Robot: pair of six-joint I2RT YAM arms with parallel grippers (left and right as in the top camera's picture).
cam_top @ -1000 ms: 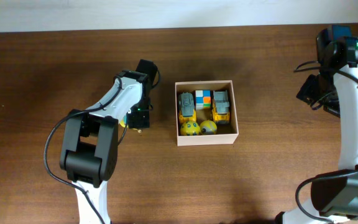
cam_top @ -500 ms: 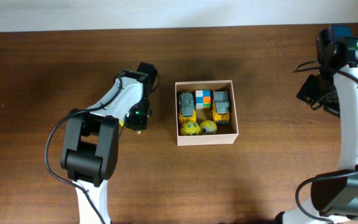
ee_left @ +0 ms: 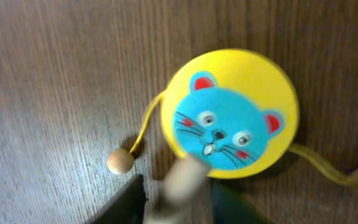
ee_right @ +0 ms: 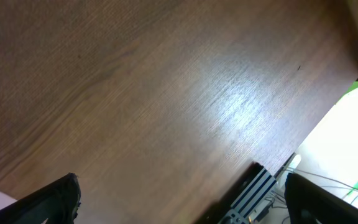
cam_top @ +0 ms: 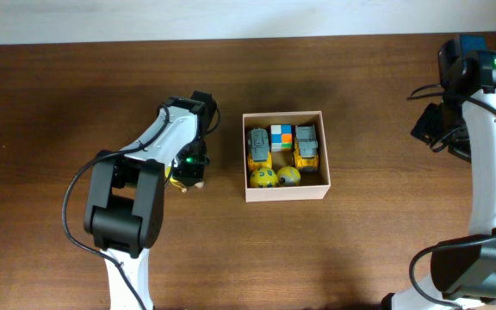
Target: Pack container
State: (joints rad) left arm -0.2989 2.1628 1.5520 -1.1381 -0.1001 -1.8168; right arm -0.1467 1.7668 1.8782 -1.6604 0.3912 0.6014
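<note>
A yellow disc toy point(ee_left: 229, 112) with a blue mouse face lies on the wooden table, left of the container point(cam_top: 286, 194). It has a pale wooden handle point(ee_left: 182, 180) and a bead point(ee_left: 120, 162) on a string. My left gripper point(ee_left: 178, 202) is closing its jaws around that handle. In the overhead view the left gripper point(cam_top: 189, 171) covers most of the toy. The white box holds two grey-and-yellow trucks point(cam_top: 259, 145), a coloured cube point(cam_top: 282, 136) and two yellow balls point(cam_top: 263, 178). My right gripper point(ee_right: 182, 202) is open over bare table at the far right.
The table's right edge point(ee_right: 303, 134) runs close to the right gripper, with a striped device and cables beyond it. The right arm point(cam_top: 489, 164) stands along the table's right side. A second string of the toy trails to the right point(ee_left: 319, 165).
The left gripper's jaws have partly closed around the toy's handle. The gripper has shifted slightly toward the table's front. The right arm has not moved.
</note>
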